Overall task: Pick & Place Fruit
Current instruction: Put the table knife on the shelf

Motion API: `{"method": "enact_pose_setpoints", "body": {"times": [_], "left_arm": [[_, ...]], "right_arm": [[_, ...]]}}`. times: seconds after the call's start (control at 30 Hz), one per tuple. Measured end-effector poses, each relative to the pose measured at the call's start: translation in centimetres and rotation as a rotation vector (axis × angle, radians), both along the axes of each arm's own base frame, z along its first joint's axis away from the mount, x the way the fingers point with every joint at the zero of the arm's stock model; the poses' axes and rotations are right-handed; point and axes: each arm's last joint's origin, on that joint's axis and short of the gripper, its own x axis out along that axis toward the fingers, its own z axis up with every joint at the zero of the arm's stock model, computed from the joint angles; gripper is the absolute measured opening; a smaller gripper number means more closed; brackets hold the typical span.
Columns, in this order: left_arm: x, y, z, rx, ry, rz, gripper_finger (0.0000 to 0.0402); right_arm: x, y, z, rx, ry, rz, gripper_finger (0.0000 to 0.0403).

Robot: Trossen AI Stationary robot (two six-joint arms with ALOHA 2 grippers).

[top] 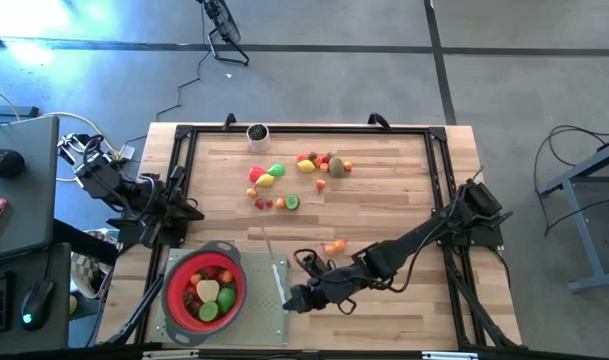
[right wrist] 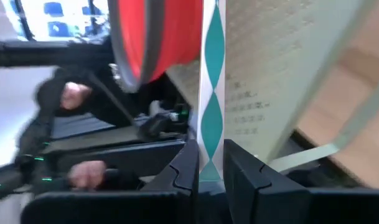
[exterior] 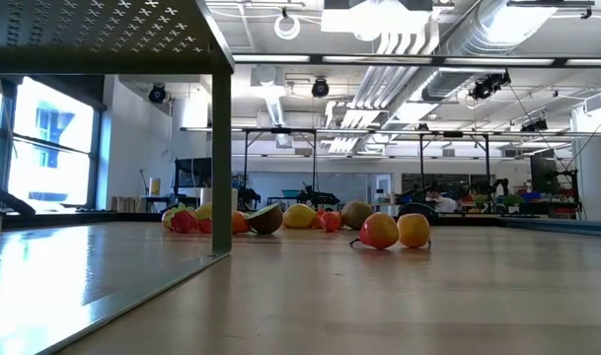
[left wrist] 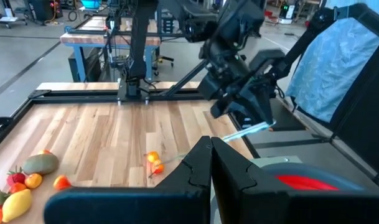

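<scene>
Right gripper clenched on slim teal-edged grey knife at red strainer's 3 o'clock (left gripper shut, parked at 12); likely next: carry the blade toward the loose toy fruit.

Our right arm stretches low across the near side of the desk, its pincer closed on a thin teal strip, while our left arm waits folded at the desk's left edge, its pincer closed.

1. Strainer sits on the mat at the table's front left, several fruits inside
2. Loose fruit lies scattered toward the table's back
3. Two fruits lie apart, mid-table
</scene>
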Motion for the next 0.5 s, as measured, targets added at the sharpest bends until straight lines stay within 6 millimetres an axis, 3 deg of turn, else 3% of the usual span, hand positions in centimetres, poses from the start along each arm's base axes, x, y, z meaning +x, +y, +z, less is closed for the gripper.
{"method": "enact_pose_setpoints", "body": {"times": [0.17,0.5], "left_arm": [[0.2,-0.2,0.4,-0.03,-0.033,0.001,0.0001],[0.9,-0.7,1.6,-0.125,-0.118,0.004,0.0001]], "right_arm": [[0.1,-0.6,0.6,-0.082,-0.056,0.012,0.0041],[-0.9,-2.6,4.1,-0.331,-0.226,0.001,0.0041]]}}
